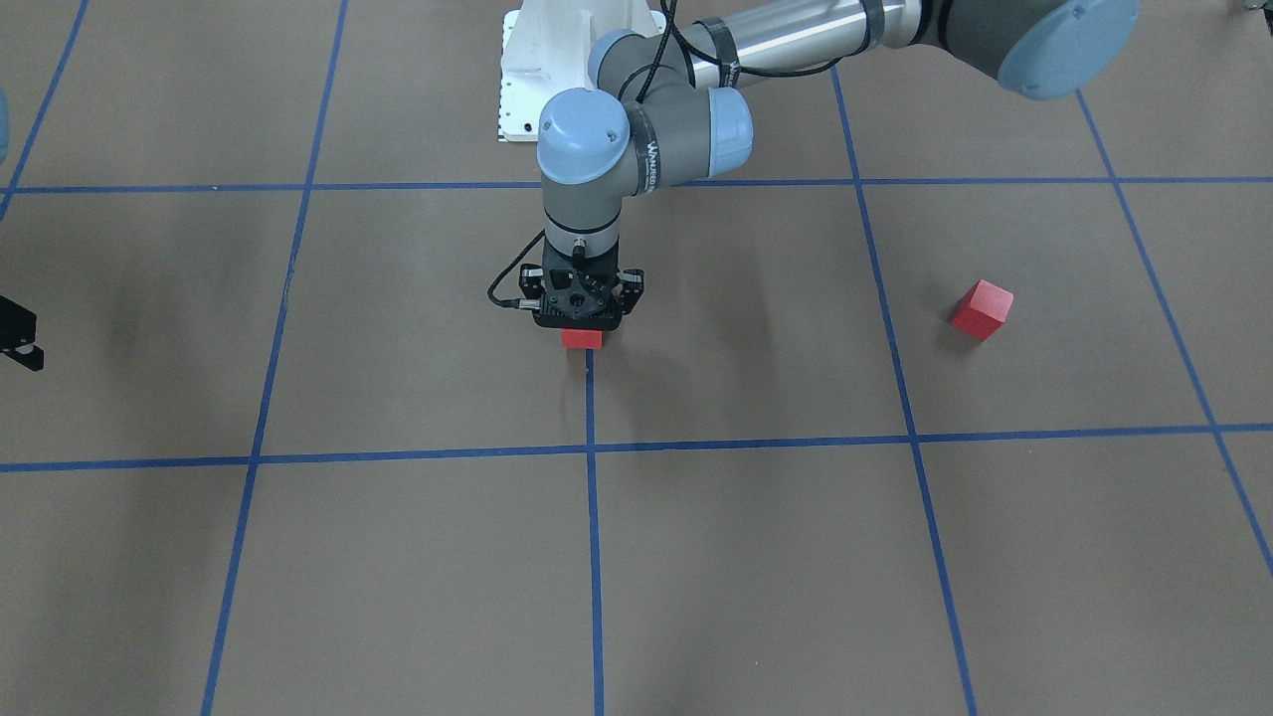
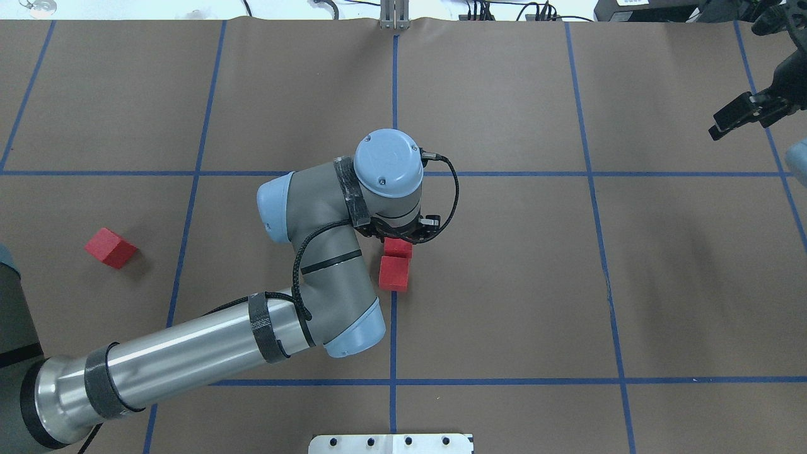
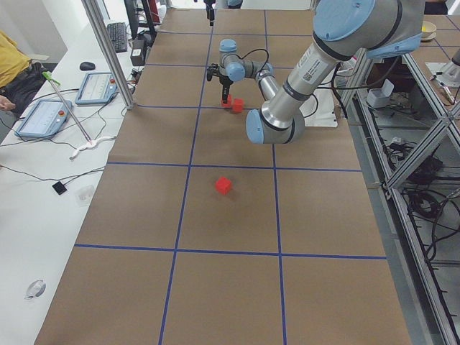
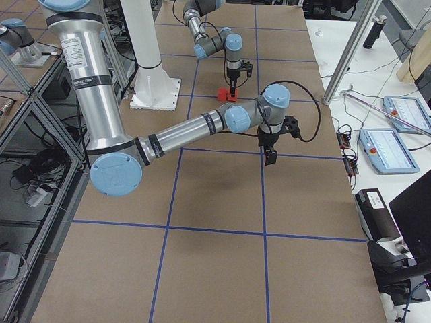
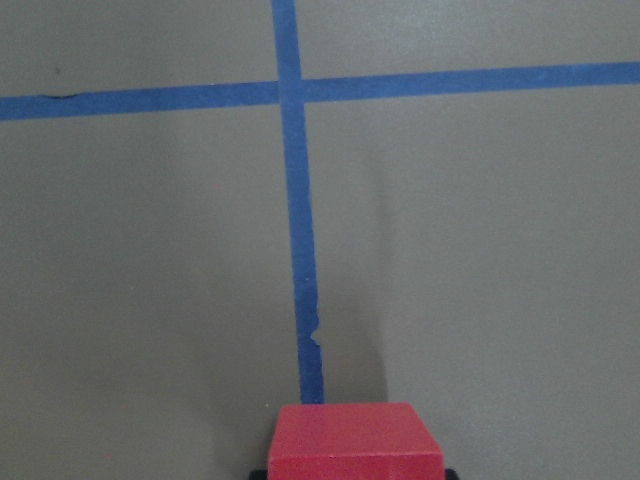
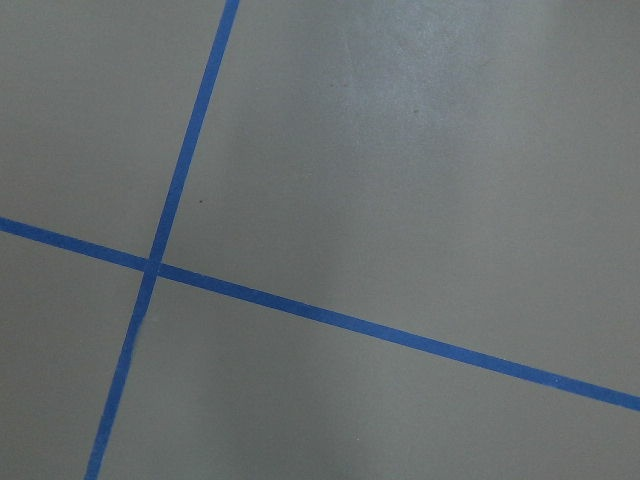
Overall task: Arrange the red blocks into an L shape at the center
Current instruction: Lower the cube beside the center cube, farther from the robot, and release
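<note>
At the center [image 2: 435,277] of the brown table [image 2: 504,315], on the blue tape line [image 2: 393,328] that runs toward the robot, I see two small matte red cubes with plain faces. They sit touching, one behind the other along the line. In the overhead view the near block [image 2: 394,273] lies fully in sight, astride the tape. The far block [image 2: 398,248] sits at its 12 o'clock and is half covered by the black left gripper [image 1: 582,320], which points straight down over it. From the left wrist camera that far block fills the bottom middle of the view, with the tape line running away from it at 12 o'clock to a crossing. Thin dark slivers show at both of its lower corners. They are the left gripper's fingers, but I cannot tell whether the gripper is pressing on the block. The stray block [image 2: 111,248], the same red, lies well apart at about 9 o'clock from the pair, past the next tape line, turned askew to the lines. The right gripper [image 2: 722,126] hangs near the table's edge at roughly 2 o'clock, far from every block. I cannot tell whether its fingers are apart or together. Its wrist camera shows only brown surface and crossing tape.
</note>
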You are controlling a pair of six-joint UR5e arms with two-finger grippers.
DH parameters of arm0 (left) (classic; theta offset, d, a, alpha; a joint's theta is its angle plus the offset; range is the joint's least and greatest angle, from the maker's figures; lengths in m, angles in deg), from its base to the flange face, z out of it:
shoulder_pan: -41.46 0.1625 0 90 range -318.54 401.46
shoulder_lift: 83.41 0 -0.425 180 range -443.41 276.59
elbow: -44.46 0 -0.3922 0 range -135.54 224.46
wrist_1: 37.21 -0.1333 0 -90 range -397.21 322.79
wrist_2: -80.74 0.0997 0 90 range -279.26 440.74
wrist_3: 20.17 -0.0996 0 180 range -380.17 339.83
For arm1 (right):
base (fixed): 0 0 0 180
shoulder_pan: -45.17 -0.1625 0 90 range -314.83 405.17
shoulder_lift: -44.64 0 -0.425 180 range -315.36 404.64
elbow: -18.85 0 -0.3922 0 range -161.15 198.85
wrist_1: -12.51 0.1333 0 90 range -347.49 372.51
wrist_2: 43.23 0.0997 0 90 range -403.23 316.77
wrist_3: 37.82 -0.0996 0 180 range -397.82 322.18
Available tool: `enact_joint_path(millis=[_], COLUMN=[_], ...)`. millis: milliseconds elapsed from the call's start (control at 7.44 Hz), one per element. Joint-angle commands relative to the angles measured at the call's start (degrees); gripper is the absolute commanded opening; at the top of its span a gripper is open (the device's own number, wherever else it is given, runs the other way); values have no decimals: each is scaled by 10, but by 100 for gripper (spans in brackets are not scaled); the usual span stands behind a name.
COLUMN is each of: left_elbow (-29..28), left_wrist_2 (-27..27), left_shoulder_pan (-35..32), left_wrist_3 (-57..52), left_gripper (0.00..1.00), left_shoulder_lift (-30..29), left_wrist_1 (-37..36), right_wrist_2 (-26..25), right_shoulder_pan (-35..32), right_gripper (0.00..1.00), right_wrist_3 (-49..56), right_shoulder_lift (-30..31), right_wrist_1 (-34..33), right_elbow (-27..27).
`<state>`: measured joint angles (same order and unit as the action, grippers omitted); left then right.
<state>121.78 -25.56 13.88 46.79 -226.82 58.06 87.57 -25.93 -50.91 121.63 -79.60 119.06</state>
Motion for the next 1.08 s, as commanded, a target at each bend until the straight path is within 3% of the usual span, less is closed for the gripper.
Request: enact_joint_path(millis=[0,941], left_elbow=[0,1], left_wrist_2=[0,3], left_shoulder_pan=[1,1], left_wrist_3=[0,1], left_gripper=[8,17], left_shoulder_lift=[2,2], left_wrist_1=[0,-1], right_wrist_2=[0,0], right_shoulder_pan=[0,0], right_gripper=[100,100], right_wrist_3=[0,-3], right_shoulder_lift=[-2,-3], right_wrist_1=[0,0], right_elbow=[0,0])
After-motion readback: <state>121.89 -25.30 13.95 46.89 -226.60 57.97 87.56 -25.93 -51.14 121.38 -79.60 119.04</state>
